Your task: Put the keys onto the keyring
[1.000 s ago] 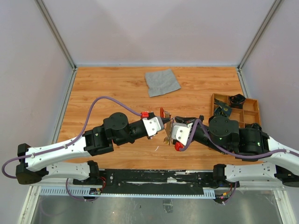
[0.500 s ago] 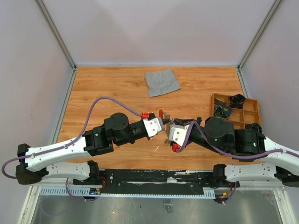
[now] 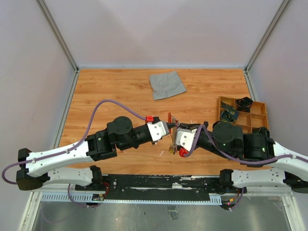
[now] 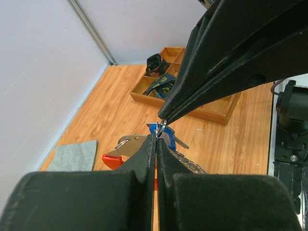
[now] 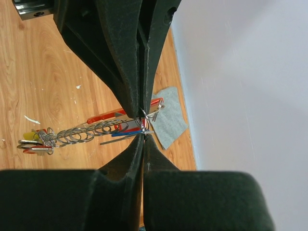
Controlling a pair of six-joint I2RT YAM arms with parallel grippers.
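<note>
Both grippers meet tip to tip above the table's near middle. My left gripper (image 3: 169, 126) (image 4: 157, 136) is shut on the keyring, whose red clip (image 4: 111, 160) (image 5: 113, 116) (image 3: 169, 117) and silvery chain (image 5: 82, 134) (image 4: 188, 164) hang beside its fingers. My right gripper (image 3: 174, 133) (image 5: 143, 136) is shut on a small silvery ring (image 5: 143, 123) (image 4: 162, 126) that carries a blue-headed key (image 4: 167, 135) (image 5: 126, 131). That ring sits right between the two pairs of fingertips. Keys with yellow and red heads (image 5: 32, 143) hang at the chain's far end.
A grey cloth square (image 3: 166, 84) (image 5: 171, 120) lies at the back middle. A wooden compartment tray (image 3: 259, 107) (image 4: 211, 113) with dark parts stands at the right. Small white specks lie on the wood near the grippers.
My right gripper has barely moved, still close to the left fingertips. The left arm and the red clip have barely moved.
</note>
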